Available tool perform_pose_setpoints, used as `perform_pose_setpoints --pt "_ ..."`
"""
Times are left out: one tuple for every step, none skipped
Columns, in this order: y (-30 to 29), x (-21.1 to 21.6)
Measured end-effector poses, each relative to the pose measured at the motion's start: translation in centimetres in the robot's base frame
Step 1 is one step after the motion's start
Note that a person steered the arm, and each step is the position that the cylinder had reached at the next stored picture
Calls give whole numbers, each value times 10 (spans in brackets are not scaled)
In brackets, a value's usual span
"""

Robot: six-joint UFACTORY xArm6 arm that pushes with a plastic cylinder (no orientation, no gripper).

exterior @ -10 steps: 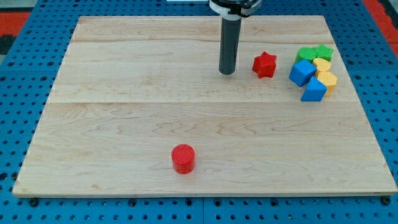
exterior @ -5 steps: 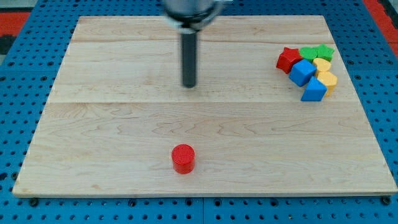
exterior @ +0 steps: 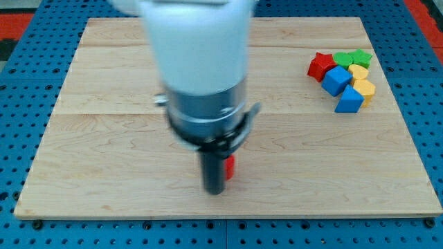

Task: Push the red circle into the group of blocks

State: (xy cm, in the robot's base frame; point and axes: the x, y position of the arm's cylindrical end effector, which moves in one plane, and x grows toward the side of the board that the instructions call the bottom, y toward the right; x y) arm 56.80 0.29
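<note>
The red circle [exterior: 229,167] lies near the view's bottom middle of the wooden board [exterior: 104,138], mostly hidden behind my rod. My tip [exterior: 214,191] rests just to the view's left and slightly below it, touching or nearly touching. The group of blocks sits at the view's upper right: a red star [exterior: 319,66], a green star [exterior: 360,57], a green block [exterior: 342,59], two blue blocks [exterior: 336,80] [exterior: 349,100] and two yellow blocks [exterior: 359,72] [exterior: 365,88], all packed together. The arm's blurred body covers the board's middle.
A blue pegboard [exterior: 28,83] surrounds the board on all sides. The board's bottom edge [exterior: 221,216] lies close below my tip.
My rod has swept from the board's upper middle down to the red circle at the bottom. The red star, earlier pushed into the group, has stayed there.
</note>
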Motion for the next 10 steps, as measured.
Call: perform_pose_setpoints --pt "36 -31" --pt "17 -6" --pt "-34 3" --pt "-52 -16" --pt "-35 -34" --pt "-34 -36" --pt "-32 -36" --pt "2 -39" --pt "41 -55" --pt "17 -50"
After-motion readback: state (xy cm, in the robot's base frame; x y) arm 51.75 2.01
